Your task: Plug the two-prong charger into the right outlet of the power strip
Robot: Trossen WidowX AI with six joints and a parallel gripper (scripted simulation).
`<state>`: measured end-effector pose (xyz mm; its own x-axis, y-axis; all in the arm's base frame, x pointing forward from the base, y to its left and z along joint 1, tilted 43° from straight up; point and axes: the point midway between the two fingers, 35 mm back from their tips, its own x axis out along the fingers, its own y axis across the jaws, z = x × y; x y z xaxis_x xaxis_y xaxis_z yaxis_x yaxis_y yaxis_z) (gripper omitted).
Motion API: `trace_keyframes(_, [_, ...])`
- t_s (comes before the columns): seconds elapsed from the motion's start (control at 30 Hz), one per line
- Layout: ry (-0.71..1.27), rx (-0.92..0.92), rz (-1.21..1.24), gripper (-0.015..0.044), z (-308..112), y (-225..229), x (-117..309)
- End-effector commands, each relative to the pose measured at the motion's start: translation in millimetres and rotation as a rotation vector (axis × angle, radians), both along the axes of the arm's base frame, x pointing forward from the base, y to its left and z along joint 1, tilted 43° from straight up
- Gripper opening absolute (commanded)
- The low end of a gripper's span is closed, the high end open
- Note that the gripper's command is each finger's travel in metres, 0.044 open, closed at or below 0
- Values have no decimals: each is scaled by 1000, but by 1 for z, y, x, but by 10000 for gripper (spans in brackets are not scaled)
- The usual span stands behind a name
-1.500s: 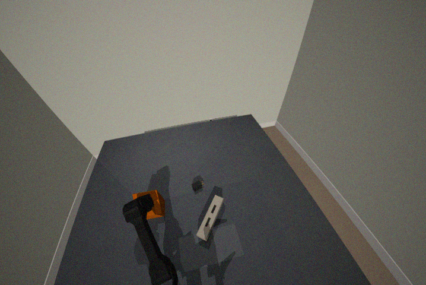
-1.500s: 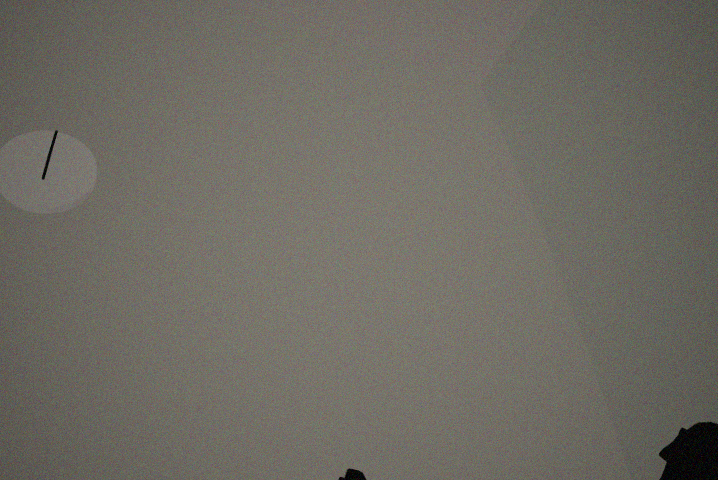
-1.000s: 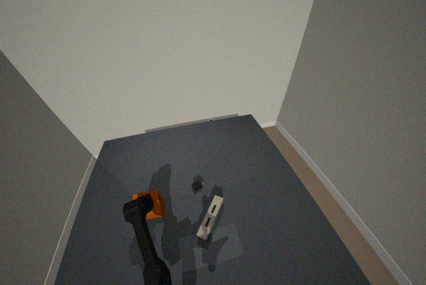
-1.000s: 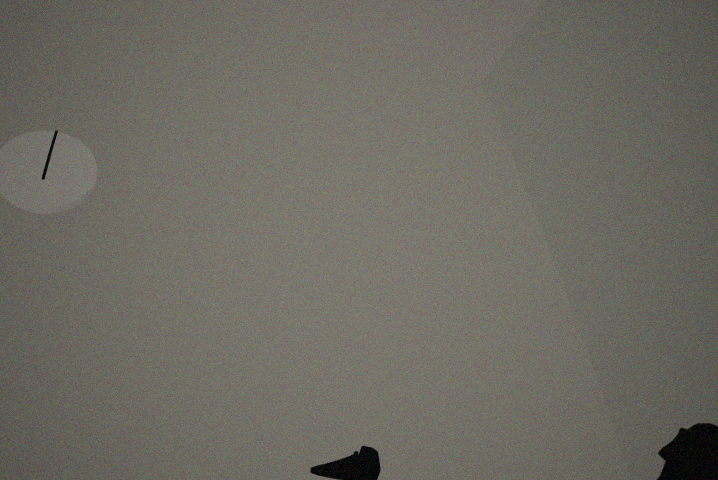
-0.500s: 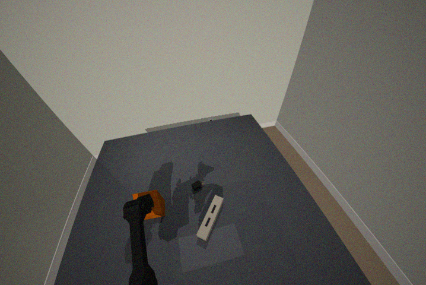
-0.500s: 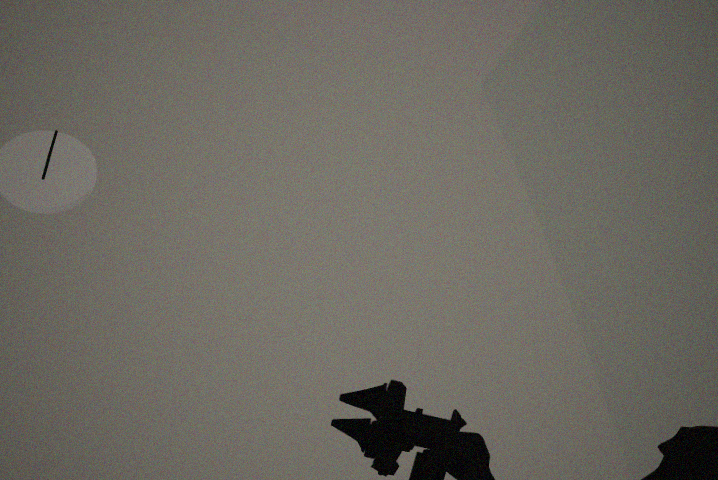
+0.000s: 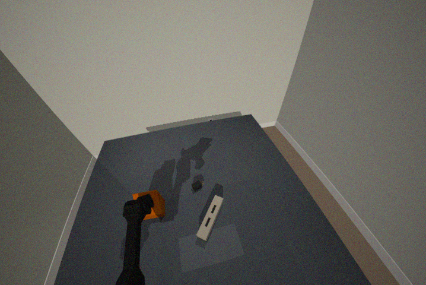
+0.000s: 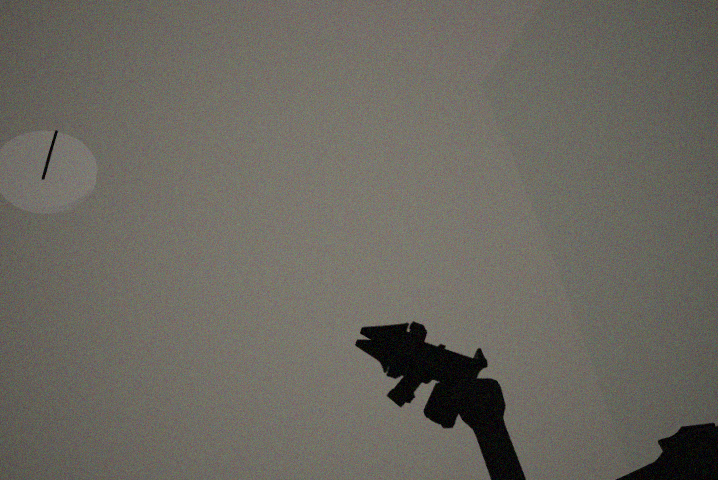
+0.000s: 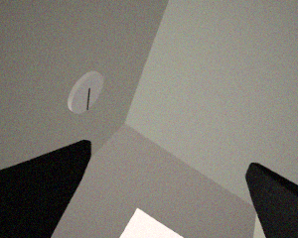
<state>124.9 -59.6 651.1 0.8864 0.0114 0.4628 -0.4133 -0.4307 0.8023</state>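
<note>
The charger [image 7: 196, 186] is a small dark block lying on the dark table in the top view, with a small brassy spot at its upper right side; its prongs are too small to make out. The white power strip [image 7: 203, 232] lies at a slant nearer the camera and to the charger's right, with two dark outlets on its top face. My gripper [image 8: 359, 337] [image 9: 171, 160] is open and empty, raised well away from both. In the wrist view its fingers stand wide apart with only walls and ceiling beyond. The gripper's fingers cannot be made out in the top view.
An orange block [image 7: 158, 202] stands left of the power strip, partly behind the dark arm [image 7: 133, 238]. A faint lighter rectangle [image 7: 216, 252] lies at the strip's near end. Arm shadows fall across the table [image 7: 270, 208]. A round pale disc [image 8: 20, 175] [image 9: 79, 96] with a dark line is on a wall.
</note>
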Motion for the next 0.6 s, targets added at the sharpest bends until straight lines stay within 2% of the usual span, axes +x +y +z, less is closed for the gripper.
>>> trace_keyframes(0.0, [-24, -35, 17, 440, -1, 23, 1])
trace_keyframes(0.57, [4, -489, -100, 440, -30, 149, 30])
